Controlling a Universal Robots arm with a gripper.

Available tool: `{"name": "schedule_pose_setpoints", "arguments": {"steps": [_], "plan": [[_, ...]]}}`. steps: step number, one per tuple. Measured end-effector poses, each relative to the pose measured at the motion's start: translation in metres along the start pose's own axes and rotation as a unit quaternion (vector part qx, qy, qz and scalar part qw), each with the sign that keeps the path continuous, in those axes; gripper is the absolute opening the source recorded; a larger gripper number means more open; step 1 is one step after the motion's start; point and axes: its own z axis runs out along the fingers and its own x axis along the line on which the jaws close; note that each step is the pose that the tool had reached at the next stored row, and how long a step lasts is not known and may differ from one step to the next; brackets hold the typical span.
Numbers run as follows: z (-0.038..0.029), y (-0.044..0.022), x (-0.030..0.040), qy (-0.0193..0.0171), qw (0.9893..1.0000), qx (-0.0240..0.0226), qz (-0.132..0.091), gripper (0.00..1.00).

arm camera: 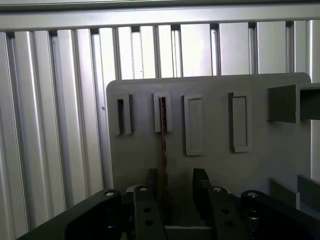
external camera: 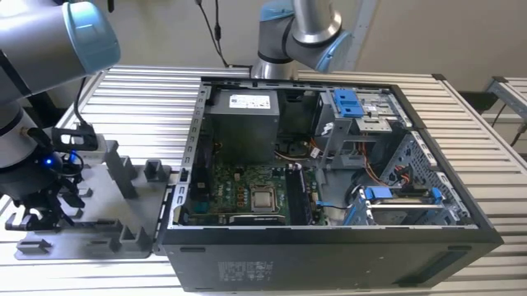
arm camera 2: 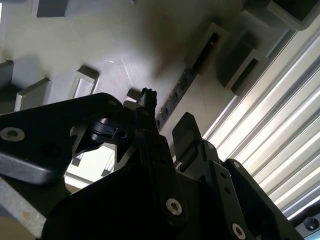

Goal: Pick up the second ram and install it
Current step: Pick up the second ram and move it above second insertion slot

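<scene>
The black two-fingered gripper [arm camera: 176, 176] hung low over the light-grey plastic fixture plate [arm camera: 215, 85], its fingers [arm camera: 200, 182] spread apart and clamped on nothing. Between them stood the second ram [arm camera: 163, 145], a thin, long, dark grey-green memory stick seen edge-on in the first wrist view. It was close beside one finger, with a clear gap to the other (whether it touched the nearer one could not be told). Its far end sat in a narrow raised slot of the plate, one of a row of four such pockets. In the second wrist view the gripper [arm camera 2: 167, 107] straddled the same stick [arm camera 2: 175, 95], whose small dark chips ran in a line toward the slot.

In the exterior view the gripper [external camera: 45, 206] was at that view's left, down over the fixture plate [external camera: 91, 216]. The plate carried thick grey upright posts [external camera: 123, 169] and lay on the silver slatted metal table [external camera: 140, 86]. Just beside the plate, toward the exterior view's right, lay the open black computer case [external camera: 329, 259]. Inside it were a green motherboard [external camera: 234, 191], a square silver processor [external camera: 263, 198] and a grey power-supply box [external camera: 243, 120]. Beyond the case rose a second silver-and-blue robot arm [external camera: 300, 28].
</scene>
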Motion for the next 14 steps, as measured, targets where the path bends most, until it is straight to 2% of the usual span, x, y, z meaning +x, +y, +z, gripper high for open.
{"name": "schedule_pose_setpoints", "arguments": {"steps": [14], "plan": [[0.0020,-0.0001,0.0010,0.0001,1.0000,-0.0004,0.000,0.42]]}}
